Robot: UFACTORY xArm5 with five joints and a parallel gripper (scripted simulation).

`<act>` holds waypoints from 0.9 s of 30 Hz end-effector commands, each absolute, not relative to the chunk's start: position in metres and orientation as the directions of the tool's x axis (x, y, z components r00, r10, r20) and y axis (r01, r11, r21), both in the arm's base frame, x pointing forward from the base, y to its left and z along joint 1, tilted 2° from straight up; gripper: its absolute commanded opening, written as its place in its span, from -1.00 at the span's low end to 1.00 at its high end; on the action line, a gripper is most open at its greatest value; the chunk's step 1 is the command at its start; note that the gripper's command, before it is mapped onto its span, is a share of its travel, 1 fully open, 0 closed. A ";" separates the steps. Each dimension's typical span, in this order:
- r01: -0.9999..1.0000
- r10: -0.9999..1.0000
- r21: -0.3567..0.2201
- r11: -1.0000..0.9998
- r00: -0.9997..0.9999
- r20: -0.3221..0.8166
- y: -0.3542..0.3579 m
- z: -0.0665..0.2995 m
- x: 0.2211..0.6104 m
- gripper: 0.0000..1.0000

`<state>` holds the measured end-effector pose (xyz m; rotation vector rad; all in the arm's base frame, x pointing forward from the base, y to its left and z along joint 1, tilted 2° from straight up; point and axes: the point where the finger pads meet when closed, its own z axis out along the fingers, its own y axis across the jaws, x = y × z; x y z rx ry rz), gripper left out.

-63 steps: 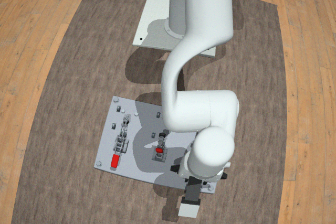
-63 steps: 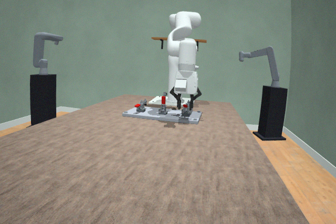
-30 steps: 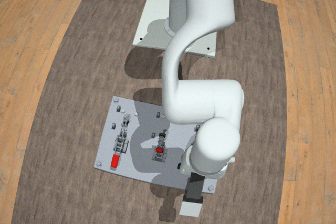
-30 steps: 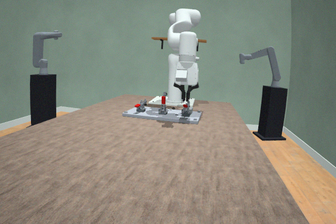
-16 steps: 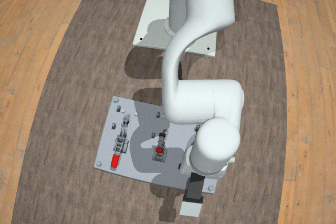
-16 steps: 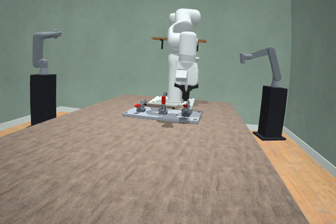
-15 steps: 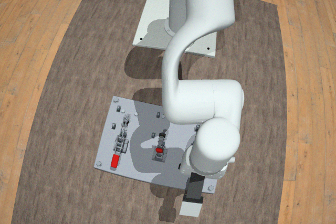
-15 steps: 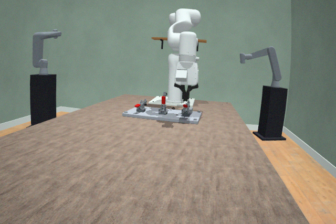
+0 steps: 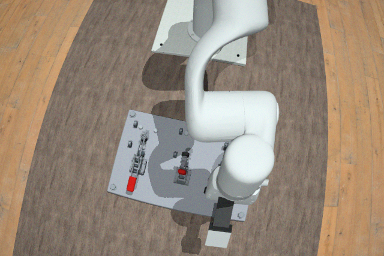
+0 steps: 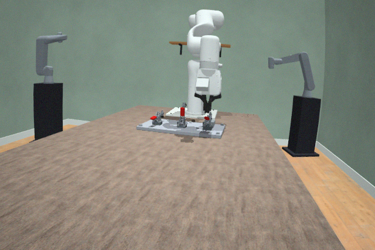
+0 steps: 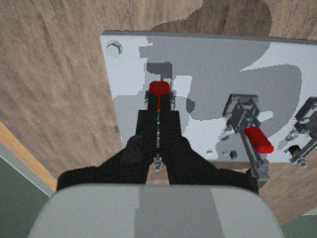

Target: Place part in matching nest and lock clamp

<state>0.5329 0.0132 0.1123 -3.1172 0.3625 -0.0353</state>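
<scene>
Red-handled clamp is met by the gripper, clenched empty with its fingers fully together; no part is seen nested, so seating and locking are judged outstanding.

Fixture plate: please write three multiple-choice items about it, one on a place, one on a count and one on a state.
1. In the exterior view, the tool hangs over which clamp?
A left clamp
B middle clamp
C right clamp

2. How many red handles show in the exterior view?
A two
B three
C four

3. How do the tool's fingers stand?
A wide open
B half open
C shut

Key:
1 C: the dark fingers point down at the clamp on the picture's right.
2 B: each of the three clamps carries one.
3 C: the wrist view shows them pressed together.
</scene>
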 end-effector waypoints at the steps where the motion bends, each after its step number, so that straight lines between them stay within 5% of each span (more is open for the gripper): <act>1: -0.229 -0.229 -0.007 -0.973 0.973 0.026 0.013 0.114 0.534 -1.00; 27: -0.229 -0.229 -0.007 -0.973 0.973 0.026 0.014 0.114 0.531 -1.00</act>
